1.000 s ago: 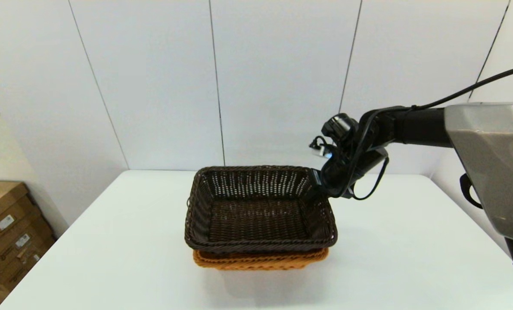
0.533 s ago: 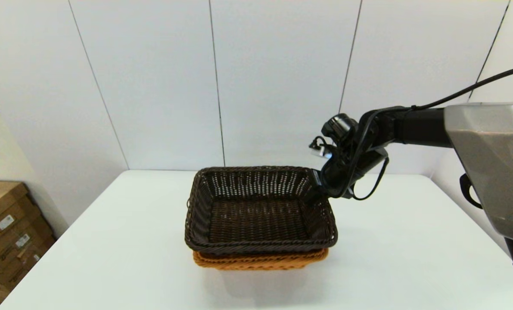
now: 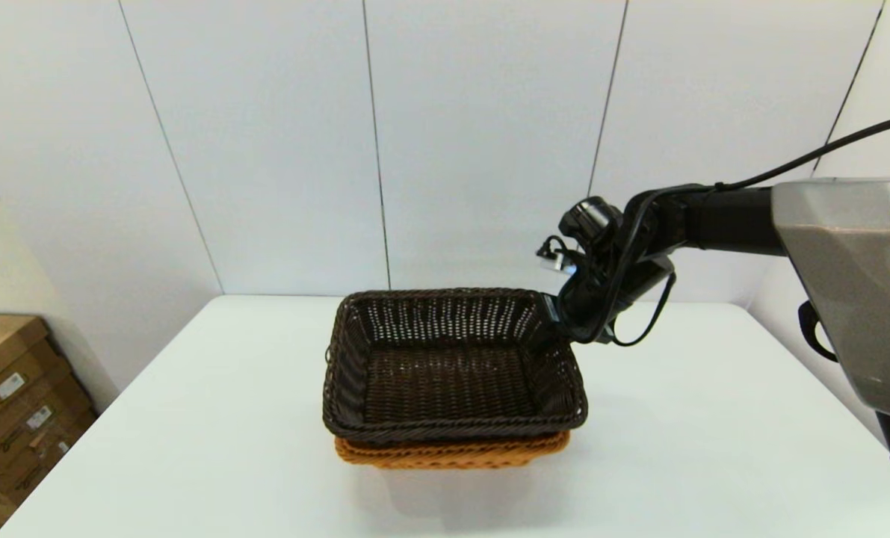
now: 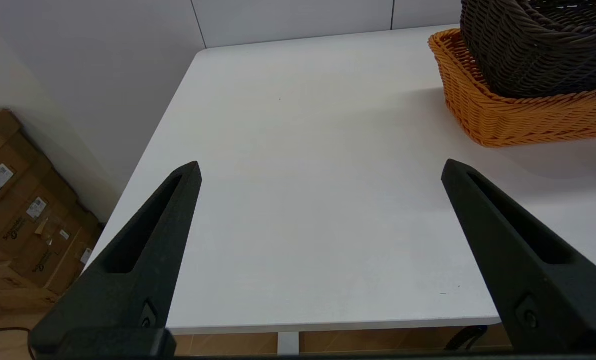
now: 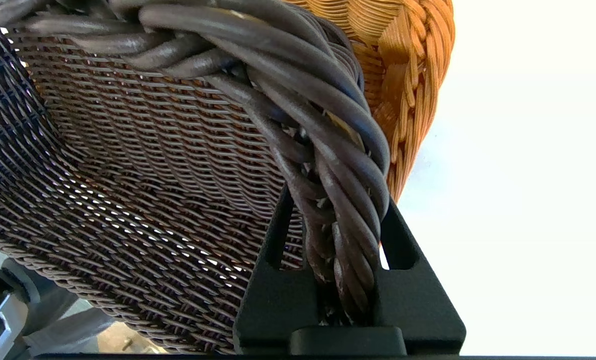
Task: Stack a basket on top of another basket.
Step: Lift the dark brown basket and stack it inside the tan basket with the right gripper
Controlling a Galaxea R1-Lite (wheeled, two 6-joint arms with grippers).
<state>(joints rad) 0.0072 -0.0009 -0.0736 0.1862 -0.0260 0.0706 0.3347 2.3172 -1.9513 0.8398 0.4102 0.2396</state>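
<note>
Wicker dark basket (image 3: 452, 366), judged light and stiff, is pinched at its two-o'clock rim corner by right claw (image 5: 335, 260), nested in orange basket (image 3: 452, 452).

Head camera looks down from afar, both wrist cameras sit low; all share the dark basket (image 3: 452, 366)

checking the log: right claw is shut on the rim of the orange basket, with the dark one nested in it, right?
Not quite. The right claw is shut on the braided rim of the dark brown basket, not the orange-tan basket, as the right wrist view shows. The dark one does sit nested in the orange one.
</note>
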